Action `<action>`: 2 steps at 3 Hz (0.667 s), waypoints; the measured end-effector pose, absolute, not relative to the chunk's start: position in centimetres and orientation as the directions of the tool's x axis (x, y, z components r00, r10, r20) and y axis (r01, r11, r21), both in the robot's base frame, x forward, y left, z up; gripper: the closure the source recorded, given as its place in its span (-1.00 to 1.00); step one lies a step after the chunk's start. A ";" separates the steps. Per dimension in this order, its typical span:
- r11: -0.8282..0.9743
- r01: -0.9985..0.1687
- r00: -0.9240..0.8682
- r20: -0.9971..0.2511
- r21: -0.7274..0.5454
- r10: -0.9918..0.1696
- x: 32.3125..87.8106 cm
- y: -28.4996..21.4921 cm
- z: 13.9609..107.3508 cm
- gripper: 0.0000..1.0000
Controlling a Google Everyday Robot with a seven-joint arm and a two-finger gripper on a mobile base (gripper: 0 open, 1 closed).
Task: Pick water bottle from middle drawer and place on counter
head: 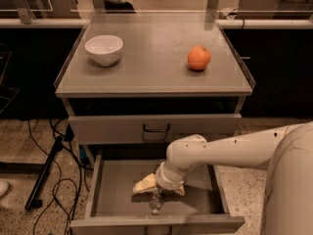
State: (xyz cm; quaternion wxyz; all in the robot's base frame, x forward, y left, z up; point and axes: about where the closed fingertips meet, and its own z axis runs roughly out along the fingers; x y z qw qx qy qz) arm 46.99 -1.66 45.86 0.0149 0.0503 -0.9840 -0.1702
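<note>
Water bottle (155,202) check, big to small. Counter (151,80) up top. Middle drawer (115,199) pulled open below it. Your tool (160,187) is down inside the drawer; its fingers are apart. White bowl (103,49) back left on the counter, orange (198,58) on the right. Water bottle on the drawer floor, just under the tool, near the front wall.

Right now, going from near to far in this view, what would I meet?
Small clear ribbed water bottle in the open grey middle drawer, gripper over it → closed grey drawer front with dark loop handle → flat grey counter bearing a white bowl and a round orange fruit.
</note>
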 end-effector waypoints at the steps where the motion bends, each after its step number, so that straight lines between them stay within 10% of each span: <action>1: 0.935 -0.019 -1.000 0.013 0.355 -0.025 48.6 -0.6 43.9 -1.00; 2: 0.935 -0.019 -1.000 0.013 0.355 -0.025 48.6 -0.6 43.9 -1.00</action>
